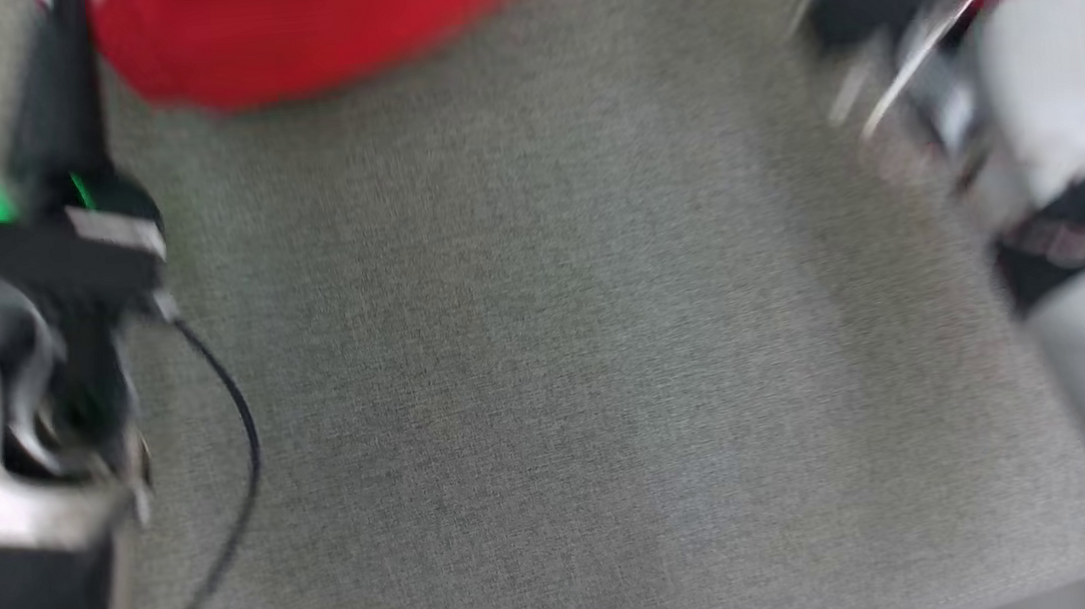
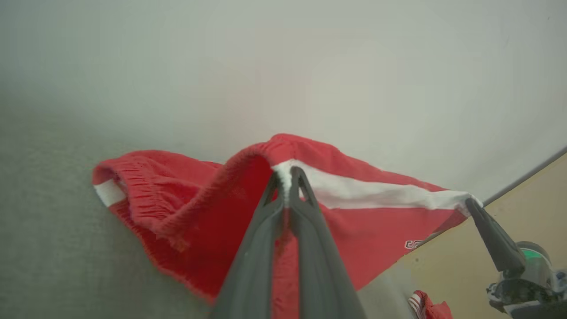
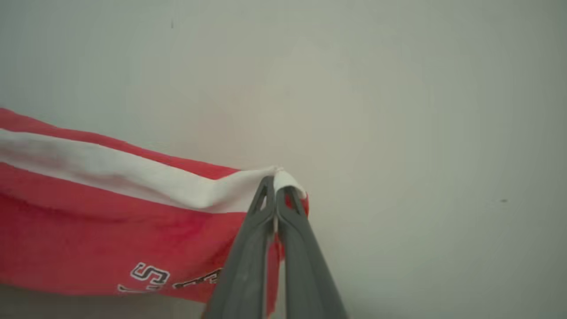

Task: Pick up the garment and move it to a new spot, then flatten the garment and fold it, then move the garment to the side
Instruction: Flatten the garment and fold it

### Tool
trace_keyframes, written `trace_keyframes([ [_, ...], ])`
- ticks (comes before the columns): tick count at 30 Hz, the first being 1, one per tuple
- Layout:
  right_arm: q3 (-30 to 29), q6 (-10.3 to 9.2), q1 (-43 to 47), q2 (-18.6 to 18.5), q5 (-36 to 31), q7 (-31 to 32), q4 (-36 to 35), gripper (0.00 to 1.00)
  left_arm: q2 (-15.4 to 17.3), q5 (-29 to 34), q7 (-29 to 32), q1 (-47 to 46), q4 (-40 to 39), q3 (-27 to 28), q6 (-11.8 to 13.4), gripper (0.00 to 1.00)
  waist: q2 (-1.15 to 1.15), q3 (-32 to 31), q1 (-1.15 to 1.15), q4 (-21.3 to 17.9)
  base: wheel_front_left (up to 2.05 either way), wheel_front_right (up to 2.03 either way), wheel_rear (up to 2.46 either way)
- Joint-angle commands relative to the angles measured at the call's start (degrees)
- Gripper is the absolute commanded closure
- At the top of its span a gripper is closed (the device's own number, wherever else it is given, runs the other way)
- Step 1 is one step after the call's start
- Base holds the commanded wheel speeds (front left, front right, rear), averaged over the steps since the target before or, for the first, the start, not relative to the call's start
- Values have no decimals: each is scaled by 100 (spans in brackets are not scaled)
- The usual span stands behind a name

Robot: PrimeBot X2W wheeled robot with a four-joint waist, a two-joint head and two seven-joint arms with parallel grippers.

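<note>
Shorts: red shorts (image 2: 199, 212), strung out between left gripper (image 2: 287, 175) and right gripper (image 3: 275, 184), so yeah, pinched at both ends.
Long axis: follows the white stripe (image 2: 376, 195), going from the left gripper's tips straight across to the right gripper's tips. The stripe sits on top and the red cloth sags below it.
Waistband: the gathered elastic end (image 2: 141, 190) bunches out on the far side of the left gripper, away from the right one.
Writing: outlined black and white letters (image 3: 150, 274), below and to the left of the right gripper's tips. I can read an "S", but the rest is behind the fingers or too blurry.
Left gripper: squeezed tight on the stripe, with white cloth caught between the tips.
Right gripper: clamped too, on the stripe's end corner.
Table: grey fabric top (image 1: 546, 343) under both grippers. The head view is blurry, with red cloth at its top edge.
Cable: black (image 1: 233, 435), looping down by the left gripper's wrist.
</note>
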Motion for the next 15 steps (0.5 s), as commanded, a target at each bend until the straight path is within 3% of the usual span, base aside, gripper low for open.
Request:
trace_keyframes([
  [1,179,-17,253,-71,274,148,-139,100,49,-33,-83,228,-76,-29,-8,100,-1,-419,1,-123,0,0,0],
  [6,848,-17,1251,-578,1154,796,-854,100,167,-74,-372,1318,-108,-446,-11,100,-1,-1112,1,-235,0,0,0],
  [8,1023,-17,1624,-785,1407,1082,-1070,100,308,236,-596,1692,-72,-660,-12,100,-1,-1396,1,-248,0,0,0],
  [15,1518,-17,2974,-1388,2498,2233,-1721,100,253,514,-1143,2854,450,-1169,-6,100,-1,-2358,1,-286,0,0,0],
])
